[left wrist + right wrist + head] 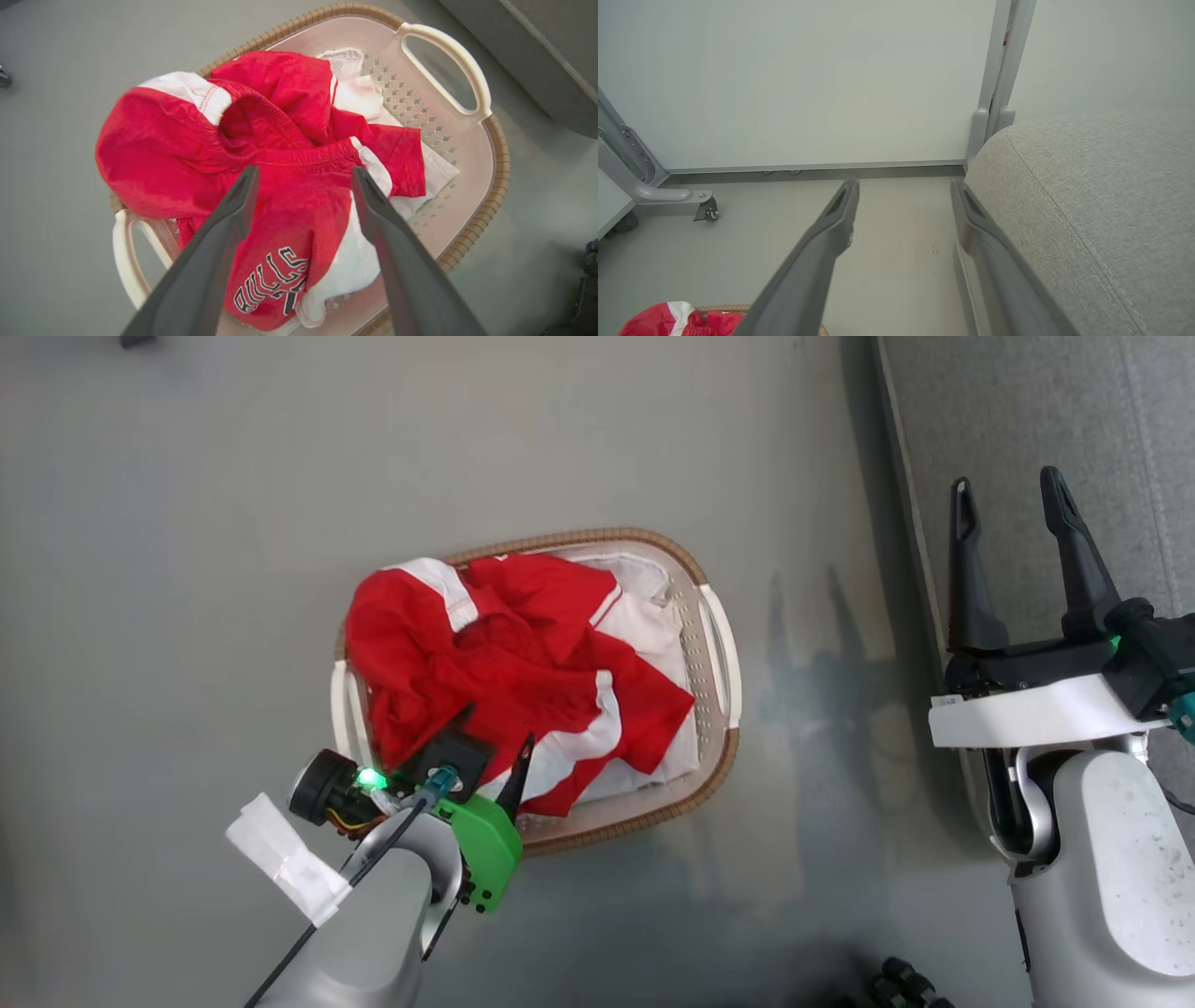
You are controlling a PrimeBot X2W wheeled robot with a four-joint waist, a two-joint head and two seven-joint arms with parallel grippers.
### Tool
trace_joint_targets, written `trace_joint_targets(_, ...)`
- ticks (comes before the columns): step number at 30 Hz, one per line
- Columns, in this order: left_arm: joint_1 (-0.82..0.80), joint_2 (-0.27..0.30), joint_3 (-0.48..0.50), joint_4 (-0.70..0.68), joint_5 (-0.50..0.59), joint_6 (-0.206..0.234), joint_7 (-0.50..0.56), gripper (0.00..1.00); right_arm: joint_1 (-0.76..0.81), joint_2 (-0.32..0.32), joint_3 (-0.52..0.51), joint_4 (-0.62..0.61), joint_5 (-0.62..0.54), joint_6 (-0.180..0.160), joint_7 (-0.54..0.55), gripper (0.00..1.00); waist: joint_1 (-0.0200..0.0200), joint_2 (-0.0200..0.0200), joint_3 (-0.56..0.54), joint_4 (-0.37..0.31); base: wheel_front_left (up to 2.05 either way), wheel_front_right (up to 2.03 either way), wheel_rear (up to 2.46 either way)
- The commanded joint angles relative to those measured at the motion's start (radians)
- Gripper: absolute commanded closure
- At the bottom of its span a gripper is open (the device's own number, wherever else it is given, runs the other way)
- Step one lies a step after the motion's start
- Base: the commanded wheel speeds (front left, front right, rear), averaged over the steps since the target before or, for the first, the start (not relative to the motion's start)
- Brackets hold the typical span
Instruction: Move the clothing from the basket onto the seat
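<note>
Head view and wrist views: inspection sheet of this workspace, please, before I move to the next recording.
Surface: grey floor, smooth.
Job's things: basket on the floor; clothing heaped inside, red over white; seat to the robot's right of it.
Clutter: dark objects at the lower edge, too small to identify.
Grippers: left gripper open over the clothing; right gripper open, empty, by the seat's edge.
Cables: black cable along the left forearm.
Surroundings: pale wall; wheeled metal frame.
</note>
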Motion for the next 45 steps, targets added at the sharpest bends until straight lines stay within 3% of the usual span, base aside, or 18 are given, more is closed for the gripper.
trace_joint_targets(1,-0.033,0.005,-0.022,0.025,-0.014,-0.003,0.014,0.0,-0.018,-0.003,0.003,-0.005,0.008,-0.001,-0.002,0.0,-0.0002,0.0,0.084,-0.043,0.0,0.0,0.0)
trace_joint_targets(8,-0.104,0.027,-0.104,0.142,-0.006,-0.003,0.093,0.0,-0.036,-0.003,0.02,-0.006,0.027,-0.001,-0.002,0.0,-0.0002,0.0,0.119,-0.061,0.0,0.0,0.0)
trace_joint_targets(14,-0.138,0.04,-0.113,0.21,0.002,0.034,0.132,0.0,-0.045,-0.003,0.028,0.0,0.042,-0.001,-0.002,0.0,-0.0002,0.0,0.134,-0.074,0.0,0.0,0.0)
trace_joint_targets(15,-0.139,0.04,-0.113,0.22,-0.002,0.036,0.135,0.05,-0.046,-0.003,0.029,0.002,0.045,-0.001,-0.002,0.0,-0.0002,0.0,0.135,-0.075,0.0,0.0,0.0)
trace_joint_targets(16,-0.14,0.04,-0.113,0.228,-0.005,0.038,0.138,0.44,-0.046,-0.003,0.03,0.004,0.046,-0.001,-0.002,0.0,-0.0002,0.0,0.135,-0.076,0.0,0.0,0.0)
trace_joint_targets(17,-0.142,0.039,-0.113,0.235,-0.008,0.039,0.141,0.6,-0.046,-0.003,0.031,0.005,0.046,-0.001,-0.002,0.0,-0.0002,0.0,0.134,-0.076,0.0,0.0,0.0)
trace_joint_targets(18,-0.146,0.038,-0.114,0.245,-0.013,0.039,0.137,0.99,-0.045,-0.003,0.033,0.008,0.047,-0.001,-0.002,0.0,-0.0002,0.0,0.132,-0.076,0.0,0.0,0.0)
trace_joint_targets(30,-0.12,0.018,-0.111,0.276,-0.062,0.039,0.056,1.0,-0.017,-0.003,0.038,0.047,0.028,-0.001,-0.002,0.0,-0.0002,0.0,0.03,-0.059,0.0,0.0,0.0)
trace_joint_targets(45,-0.051,0.002,-0.105,0.198,-0.138,0.018,-0.052,1.0,0.121,-0.004,0.008,0.123,-0.011,-0.001,-0.002,0.0,-0.0002,0.0,-0.313,-0.021,0.0,0.0,0.0)
